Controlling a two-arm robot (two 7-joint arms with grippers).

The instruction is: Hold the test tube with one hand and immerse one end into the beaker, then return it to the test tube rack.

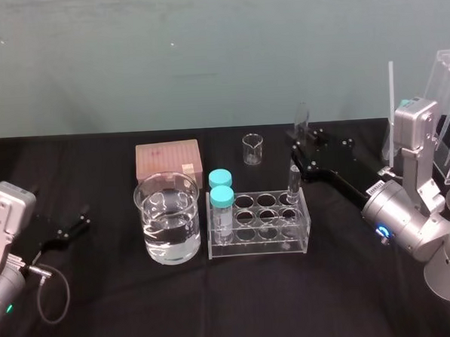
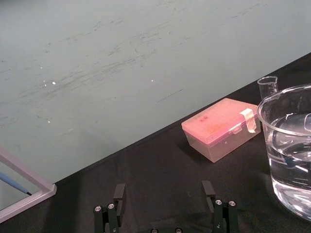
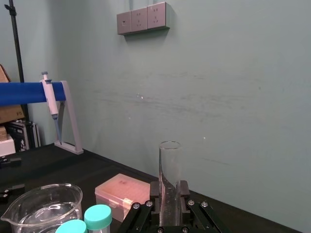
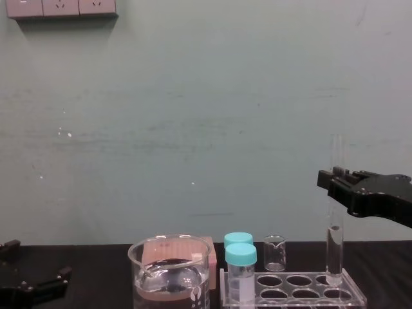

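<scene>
The test tube (image 4: 335, 238) stood upright at the chest view's lower right, its round end at an end hole of the test tube rack (image 4: 293, 297), pinched high up by the right gripper (image 4: 333, 177). We judged a straight lowering came next, the beaker (image 4: 170, 270) lying toward frame left. The left gripper (image 2: 165, 198) sat spread, well apart.

Head view high, angled down, chest view low and level, wrist views close, all sharing the beaker (image 1: 168, 236)

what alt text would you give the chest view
The right gripper holds a test tube upright, its lower end in the rack, far right. A beaker of water stands left of the rack, which holds two teal-capped vials. The left gripper rests open at lower left.
</scene>
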